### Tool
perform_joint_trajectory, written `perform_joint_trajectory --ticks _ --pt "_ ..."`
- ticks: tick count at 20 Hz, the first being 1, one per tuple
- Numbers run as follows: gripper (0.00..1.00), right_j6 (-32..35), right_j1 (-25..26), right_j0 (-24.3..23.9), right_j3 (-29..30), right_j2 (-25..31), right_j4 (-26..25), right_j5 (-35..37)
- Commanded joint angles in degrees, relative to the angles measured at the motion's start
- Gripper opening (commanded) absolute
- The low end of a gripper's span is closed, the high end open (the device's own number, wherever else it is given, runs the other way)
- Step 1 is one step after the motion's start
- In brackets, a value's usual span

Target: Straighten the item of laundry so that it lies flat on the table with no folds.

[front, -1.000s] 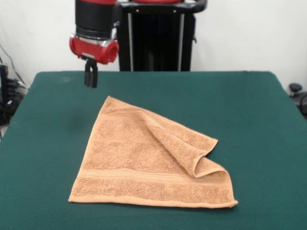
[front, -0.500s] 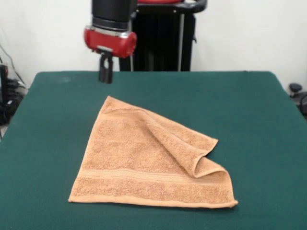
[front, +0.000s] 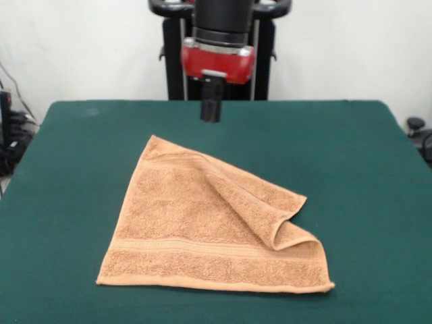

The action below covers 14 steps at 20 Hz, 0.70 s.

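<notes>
Front view shows my gripper (front: 210,111) hanging from the red and black wrist above the far part of the large dark green felt-topped table (front: 378,175), near the middle of its width. My two black fingers sit pressed close together with no gap between them that I can see, and they hold nothing. The small orange-tan terry hand towel (front: 196,223) lies on the table nearer the camera than my gripper, and slightly to the picture's left of it. Its far pointed corner (front: 154,140) is the part closest to me, lying just short of my fingertips and to their left in the picture, apart from them. From that corner the cloth widens toward the camera into a rough triangle, with its long straight edge (front: 216,285) running along the near side. A woven band stripe (front: 196,246) crosses it just above that edge. On the picture's right side the towel is folded over onto itself, the flap ending in a raised rounded curl (front: 287,229), so the cloth is not flat there.
</notes>
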Motion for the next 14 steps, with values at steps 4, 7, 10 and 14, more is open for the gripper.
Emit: perform_joint_trajectory --ticks 4,7,10,14 --pt "0.0 9.65 5.74 4.87 2.27 -0.44 4.77 -1.56" --pt "0.0 9.95 7.52 5.9 1.18 -1.01 5.68 -3.0" --pt "0.0 11.1 8.73 8.0 -0.61 -2.01 7.23 -3.32" --pt "0.0 12.58 11.07 11.37 -3.91 -3.95 10.46 -2.97"
